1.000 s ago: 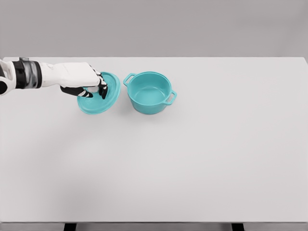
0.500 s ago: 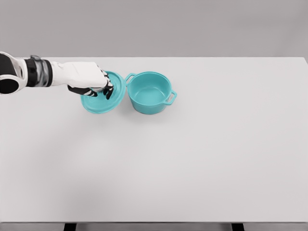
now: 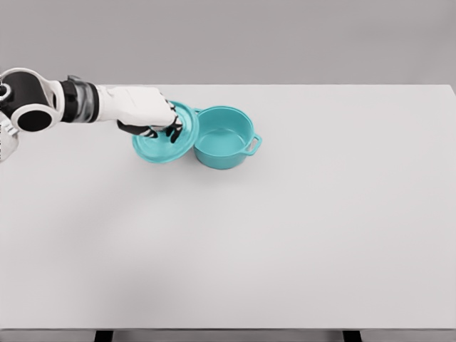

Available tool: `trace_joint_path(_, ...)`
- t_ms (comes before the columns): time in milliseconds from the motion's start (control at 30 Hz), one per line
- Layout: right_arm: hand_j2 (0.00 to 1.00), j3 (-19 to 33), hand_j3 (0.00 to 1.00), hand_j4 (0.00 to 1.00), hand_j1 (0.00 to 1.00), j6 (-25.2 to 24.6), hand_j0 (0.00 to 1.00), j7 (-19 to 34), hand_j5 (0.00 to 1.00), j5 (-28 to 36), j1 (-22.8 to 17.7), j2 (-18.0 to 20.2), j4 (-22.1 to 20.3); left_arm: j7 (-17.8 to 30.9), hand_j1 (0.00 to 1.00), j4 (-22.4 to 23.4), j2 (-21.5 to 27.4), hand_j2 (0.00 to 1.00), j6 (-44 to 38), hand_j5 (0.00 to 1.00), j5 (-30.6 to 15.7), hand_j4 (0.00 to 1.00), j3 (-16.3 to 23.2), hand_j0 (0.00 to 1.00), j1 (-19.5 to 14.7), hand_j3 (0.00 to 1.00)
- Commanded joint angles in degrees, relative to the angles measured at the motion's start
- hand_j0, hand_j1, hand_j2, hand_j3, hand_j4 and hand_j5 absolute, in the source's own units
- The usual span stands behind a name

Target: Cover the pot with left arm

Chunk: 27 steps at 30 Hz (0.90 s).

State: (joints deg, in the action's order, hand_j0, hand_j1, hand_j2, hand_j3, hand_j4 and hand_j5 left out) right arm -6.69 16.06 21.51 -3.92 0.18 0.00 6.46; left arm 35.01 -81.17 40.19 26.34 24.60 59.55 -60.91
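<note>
The round teal pot point(image 3: 223, 137) and its matching teal lid point(image 3: 162, 145) look like smooth enamelled metal or plastic with a soft satin sheen. The white robot hand point(image 3: 146, 114) has glossy hard-plastic shells and matt black finger joints. The pale grey worktop point(image 3: 285, 228) is smooth and matt.

I am reading no text, label, brand, number or sign anywhere; every surface I am looking at is showing plain, unmarked colour.
</note>
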Motion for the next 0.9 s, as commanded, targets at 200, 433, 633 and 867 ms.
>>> trace_joint_path(200, 1.0, 0.0, 1.0, 1.0, 1.0, 0.0, 1.0, 0.0, 1.0, 0.0, 0.0, 0.0, 0.0, 0.0, 0.48, 0.9, -2.4, 0.48, -1.9, 0.48, 0.4, 0.48, 2.0, 0.48, -1.0, 0.48)
trace_joint_path(433, 1.0, 0.0, 1.0, 1.0, 1.0, 0.0, 1.0, 0.0, 1.0, 0.0, 0.0, 0.0, 0.0, 0.0, 0.48, 4.6, -5.7, 0.48, -2.3, 0.48, 1.7, 0.48, 4.7, 0.48, -3.2, 0.48)
trace_joint_path(633, 1.0, 0.0, 1.0, 1.0, 1.0, 0.0, 1.0, 0.0, 1.0, 0.0, 0.0, 0.0, 0.0, 0.0, 0.48, 8.3, -9.2, 0.48, -2.3, 0.48, 1.2, 0.48, 6.7, 0.48, -5.5, 0.48)
trace_joint_path(867, 1.0, 0.0, 1.0, 1.0, 1.0, 0.0, 1.0, 0.0, 1.0, 0.0, 0.0, 0.0, 0.0, 0.0, 0.48, 10.3, -11.2, 0.48, -2.3, 0.48, 0.4, 0.48, 8.8, 0.48, -7.7, 0.48)
